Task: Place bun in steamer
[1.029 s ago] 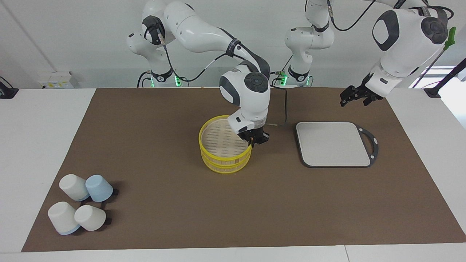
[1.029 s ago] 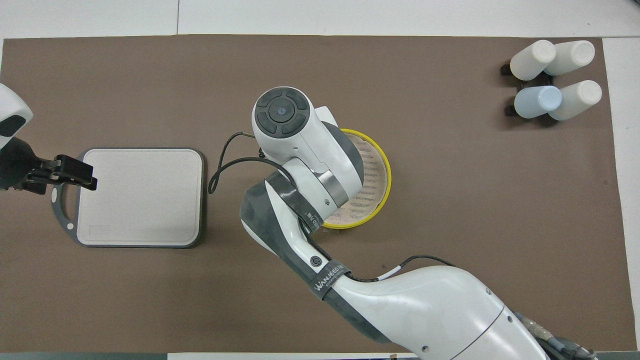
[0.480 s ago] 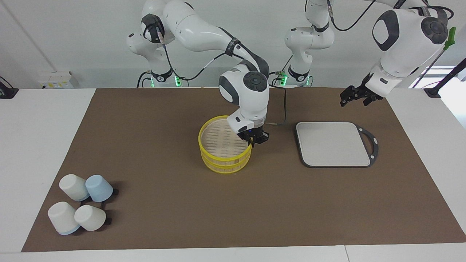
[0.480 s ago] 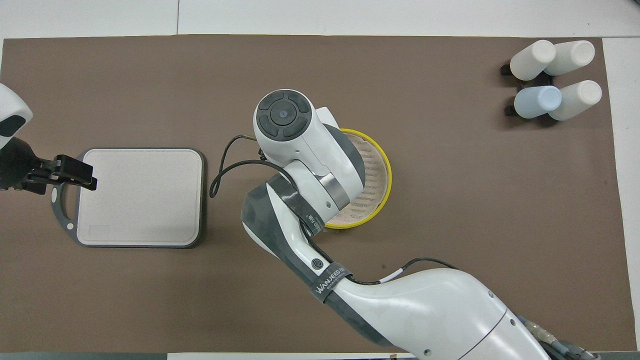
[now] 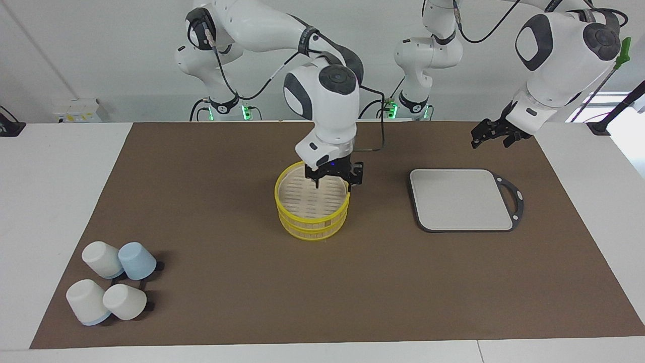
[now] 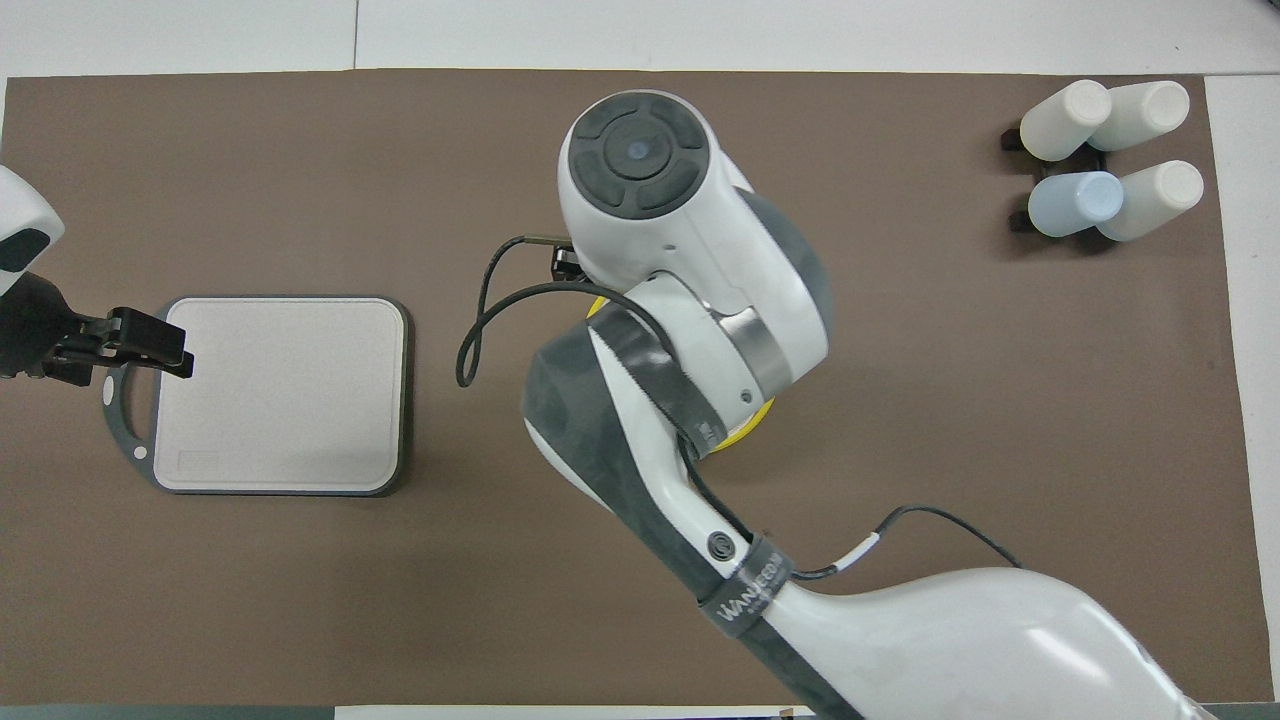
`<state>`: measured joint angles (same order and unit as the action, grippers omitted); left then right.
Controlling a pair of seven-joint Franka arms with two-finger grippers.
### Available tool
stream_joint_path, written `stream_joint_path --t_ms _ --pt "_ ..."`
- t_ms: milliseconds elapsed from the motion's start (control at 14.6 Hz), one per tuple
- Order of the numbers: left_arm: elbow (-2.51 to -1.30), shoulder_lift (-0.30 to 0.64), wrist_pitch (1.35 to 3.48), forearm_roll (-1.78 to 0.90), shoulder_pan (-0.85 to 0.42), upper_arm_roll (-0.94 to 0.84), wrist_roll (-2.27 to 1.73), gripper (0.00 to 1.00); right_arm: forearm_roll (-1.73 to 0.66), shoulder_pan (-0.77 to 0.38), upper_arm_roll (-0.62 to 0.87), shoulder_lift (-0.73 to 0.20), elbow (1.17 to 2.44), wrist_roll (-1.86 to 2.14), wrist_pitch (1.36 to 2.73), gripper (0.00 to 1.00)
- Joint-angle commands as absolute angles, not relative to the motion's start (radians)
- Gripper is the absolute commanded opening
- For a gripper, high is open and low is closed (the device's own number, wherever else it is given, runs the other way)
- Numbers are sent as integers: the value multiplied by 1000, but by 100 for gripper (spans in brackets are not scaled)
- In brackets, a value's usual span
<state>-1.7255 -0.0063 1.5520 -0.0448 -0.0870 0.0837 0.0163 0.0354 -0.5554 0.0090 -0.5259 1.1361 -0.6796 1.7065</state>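
Facing view: the right gripper (image 5: 332, 180) hangs over the steamer (image 5: 312, 207), jaws spread apart with nothing between them. No bun shows on the steamer's slatted floor. The left gripper (image 5: 491, 133) waits above the brown mat, near the grey tray (image 5: 461, 200); whether its jaws are parted I cannot tell. Upturned cups (image 5: 113, 286) cluster toward the right arm's end of the tabletop.

The right arm reaches out from its base, wrist bent down, and its gripper (image 5: 332, 181) hangs just above the steamer (image 5: 312, 212), over the half farther from the robots, fingers spread apart with nothing visible between them. The left arm waits raised toward its own end of the table, well apart from the steamer, its gripper (image 5: 491, 133) tilted downward in the air.
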Motion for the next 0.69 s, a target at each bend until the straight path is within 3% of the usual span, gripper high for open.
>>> stream_joint_path --t_ms 0,275,618 --pt "-1733 -15 1568 -28 -83 80 32 100 66 -441 21 -430 1172 -395 1631 100" --pt "-1735 -21 1571 -28 -84 80 32 100 63 -235 21 -345 1203 33 1534 100" --pt "-1736 -23 1571 -28 -87 80 32 100 58 -89 21 -250 1262 111 1418 100"
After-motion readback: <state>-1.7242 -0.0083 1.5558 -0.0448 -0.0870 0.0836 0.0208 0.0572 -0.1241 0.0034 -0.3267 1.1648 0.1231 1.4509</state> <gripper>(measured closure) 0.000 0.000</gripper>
